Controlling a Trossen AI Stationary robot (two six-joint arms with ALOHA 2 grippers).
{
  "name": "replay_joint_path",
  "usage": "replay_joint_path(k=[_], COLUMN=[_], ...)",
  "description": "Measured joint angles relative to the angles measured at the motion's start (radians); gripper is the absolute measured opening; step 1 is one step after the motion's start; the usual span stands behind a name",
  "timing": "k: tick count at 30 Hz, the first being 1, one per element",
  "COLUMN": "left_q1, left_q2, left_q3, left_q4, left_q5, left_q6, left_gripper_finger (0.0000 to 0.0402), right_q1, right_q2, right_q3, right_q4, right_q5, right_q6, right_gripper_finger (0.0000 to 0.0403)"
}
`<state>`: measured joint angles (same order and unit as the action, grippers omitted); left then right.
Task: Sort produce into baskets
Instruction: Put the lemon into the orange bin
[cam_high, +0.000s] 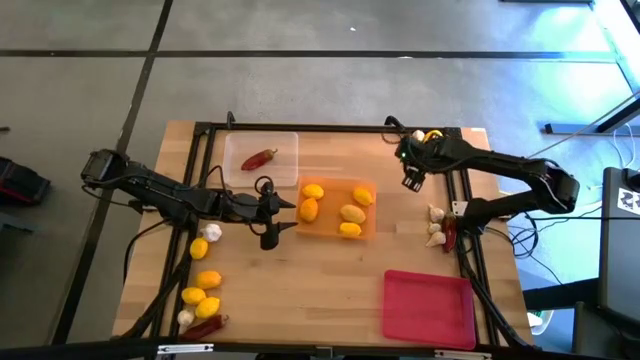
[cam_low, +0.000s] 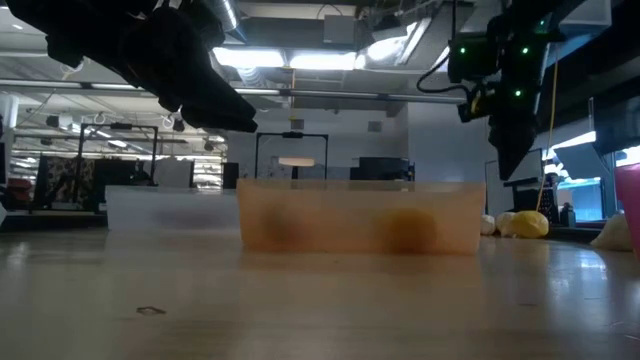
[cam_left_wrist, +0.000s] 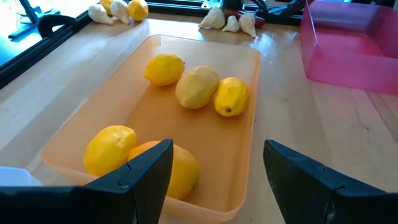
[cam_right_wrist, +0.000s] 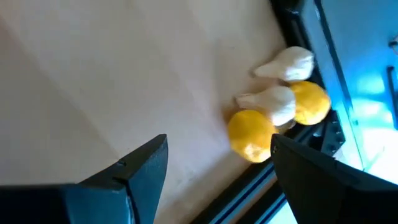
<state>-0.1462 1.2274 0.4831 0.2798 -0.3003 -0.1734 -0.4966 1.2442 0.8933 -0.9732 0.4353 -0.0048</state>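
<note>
Lemons (cam_right_wrist: 250, 135) and garlic (cam_right_wrist: 273, 102) huddle at the desk's far right corner under the open, empty right tool (cam_right_wrist: 214, 171); firm, rounded, light, likely slippery, best pinched across the middle.

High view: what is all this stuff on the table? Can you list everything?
clear tray: one, translucent, upper middle, holds one red chili
orange tray: one, centre, holds five pieces of produce, mostly yellow lemons
red-pink tray: one, lower right
loose lemons: about five, yellow, left edge; two, upper-right corner
garlic bulbs: whitish, three at right edge, two with corner lemons
loose chilies: two, dark red, lower left and right edge
left gripper: open, beside orange tray
right gripper: open, upper right
</note>
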Motion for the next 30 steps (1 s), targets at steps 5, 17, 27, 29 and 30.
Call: replay_joint_path(k=[5,17,27,29,30], left_q1=[0.0,0.0,0.0,0.0,0.0], left_q2=[0.0,0.0,0.0,0.0,0.0], left_q3=[0.0,0.0,0.0,0.0,0.0], left_q4=[0.0,0.0,0.0,0.0,0.0], left_q5=[0.0,0.0,0.0,0.0,0.0], left_q6=[0.0,0.0,0.004,0.005,0.005], left_gripper_finger=[0.0246,0.0246,0.0246,0.0246,0.0246], right_q1=[-0.105,-0.278,-0.312,-0.312,-0.311], right_q2=[0.017,0.165,0.272,0.296,0.309], right_q3=[-0.012,-0.012,-0.012,-0.012,-0.012], right_q4=[0.045,0.076,0.112,0.113,0.112], right_q5=[-0.001,-0.001,0.033,0.033,0.033], right_q6=[-0.012,-0.075,-0.137,-0.149,-0.151], right_gripper_finger=[0.0276,0.0276,0.0275,0.0275,0.0275])
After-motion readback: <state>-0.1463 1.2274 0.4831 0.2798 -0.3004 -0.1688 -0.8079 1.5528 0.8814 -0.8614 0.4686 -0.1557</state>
